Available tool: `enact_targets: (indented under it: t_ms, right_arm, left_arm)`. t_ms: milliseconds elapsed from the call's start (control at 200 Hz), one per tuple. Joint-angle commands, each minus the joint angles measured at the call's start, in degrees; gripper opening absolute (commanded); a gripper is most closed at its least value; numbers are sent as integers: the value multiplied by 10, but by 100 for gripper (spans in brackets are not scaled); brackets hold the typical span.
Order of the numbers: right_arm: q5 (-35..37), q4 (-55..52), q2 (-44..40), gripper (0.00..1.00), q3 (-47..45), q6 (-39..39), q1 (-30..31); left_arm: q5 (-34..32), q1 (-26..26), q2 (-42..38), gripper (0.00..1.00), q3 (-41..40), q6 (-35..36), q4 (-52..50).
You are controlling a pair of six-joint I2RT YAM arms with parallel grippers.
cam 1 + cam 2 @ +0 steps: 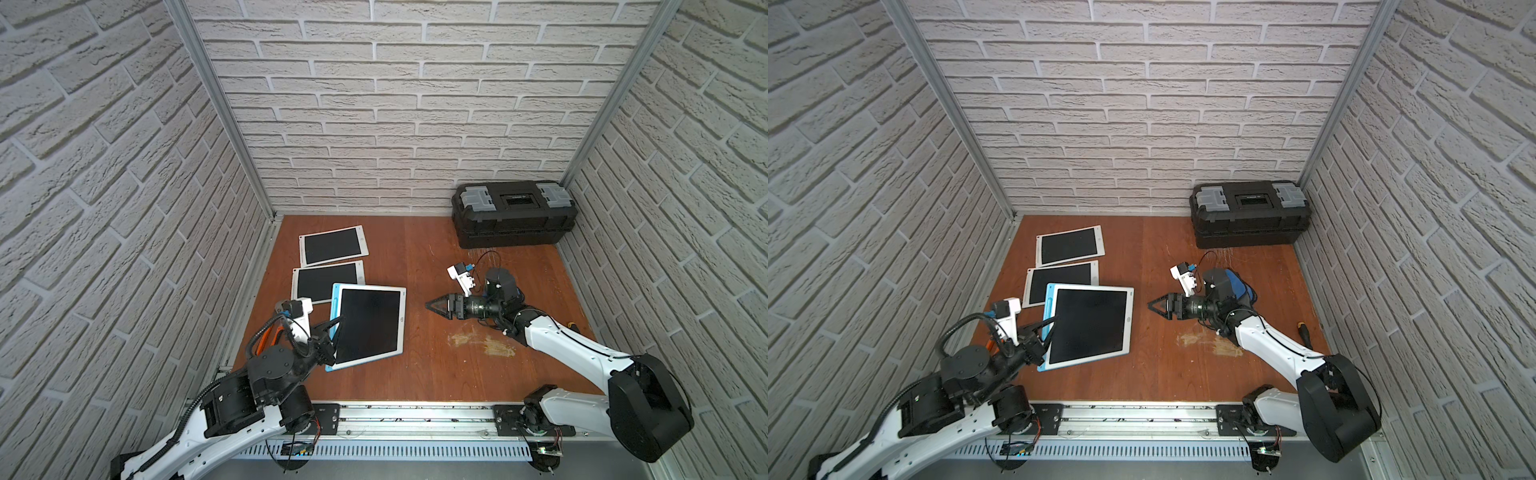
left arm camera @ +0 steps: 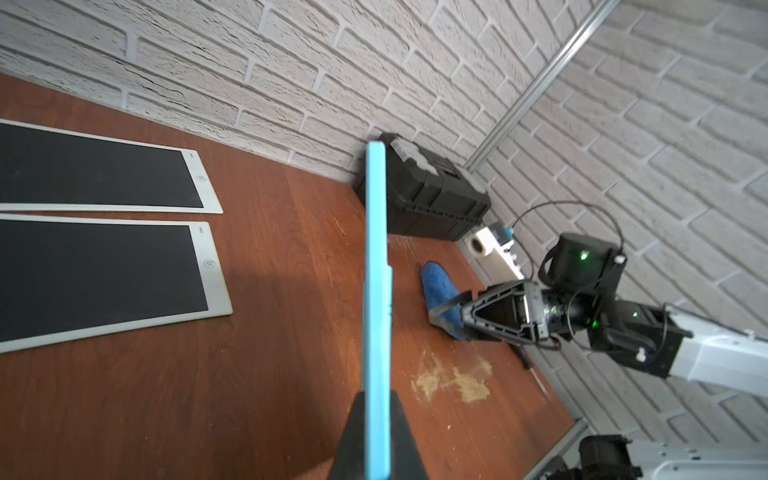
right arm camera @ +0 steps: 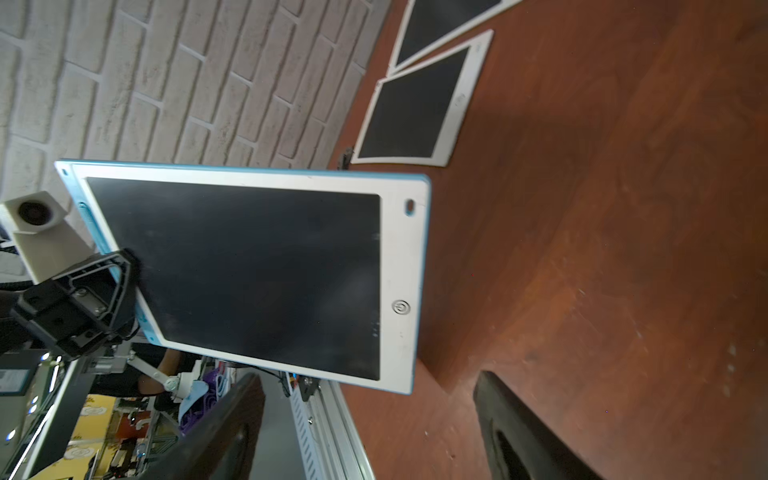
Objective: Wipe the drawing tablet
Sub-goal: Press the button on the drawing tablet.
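I find both top views fairly brightly lit from above, without glare; shadows on the surface (image 1: 415,257) are soft. Wide-angle distortion bows the brick walls (image 1: 104,166) toward the frame edges. In the left wrist view the drawing tablet (image 2: 376,291) throws a broad dim shadow across the surface, and the left pincer (image 2: 376,401) is out of focus. In the right wrist view the right pincer (image 3: 368,390) shows its fingers (image 3: 224,436) dark and blurred; the surface carries a faint sheen.

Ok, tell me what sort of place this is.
Probably a robot test booth, not a real room: brick-pattern wall panels, a wooden tabletop, and a left arm and right arm bolted to a metal rail along its front edge.
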Motion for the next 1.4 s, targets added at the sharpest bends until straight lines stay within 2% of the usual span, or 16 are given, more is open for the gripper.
enact_targets:
  t_ms: [0,60,120,185,225,290,335,455,610,660,725,770,880,1040,1190,1395]
  right_arm:
    - [-56,183,10,81,-21,79,-14]
    - [-66,241,14,82,-29,113,-31]
    - [-69,267,15,82,-31,129,-45]
    - [-69,267,11,82,-31,129,-54]
    - [-70,269,8,82,-35,132,-60]
    - [-72,280,-8,84,-50,141,-79]
    - [-72,281,-22,84,-57,145,-90]
    - [-77,288,-42,86,-61,152,-95]
    - [-78,336,3,86,-51,179,-94]
    - [-85,408,45,86,-51,227,-95]
    - [-90,580,128,86,-51,329,-100]
    - [-88,662,186,87,-40,390,-110]
    - [-75,662,228,87,-28,375,-109]
    - [-79,662,174,87,-38,355,-105]
    - [-78,662,155,86,-42,350,-108]
    - [-76,662,105,85,-85,359,-150]
  left_arm:
    - [68,38,55,0,67,60,106]
    - [166,112,97,0,90,49,102]
    - [351,239,163,0,99,13,121]
    - [559,370,235,0,58,-84,254]
    - [607,427,245,0,30,-128,332]
    - [671,544,230,0,15,-155,379]
    - [728,624,217,0,-17,-232,489]
    - [698,599,236,0,-121,-356,808]
    - [715,595,279,0,-167,-388,961]
    - [725,596,290,0,-169,-405,1005]
    - [735,597,301,0,-169,-423,1044]
    - [743,597,302,0,-167,-426,1046]
    - [754,597,283,0,-170,-410,1008]
    - [764,597,236,0,-182,-370,922]
    - [775,598,228,0,-181,-366,902]
    - [778,598,211,0,-171,-354,868]
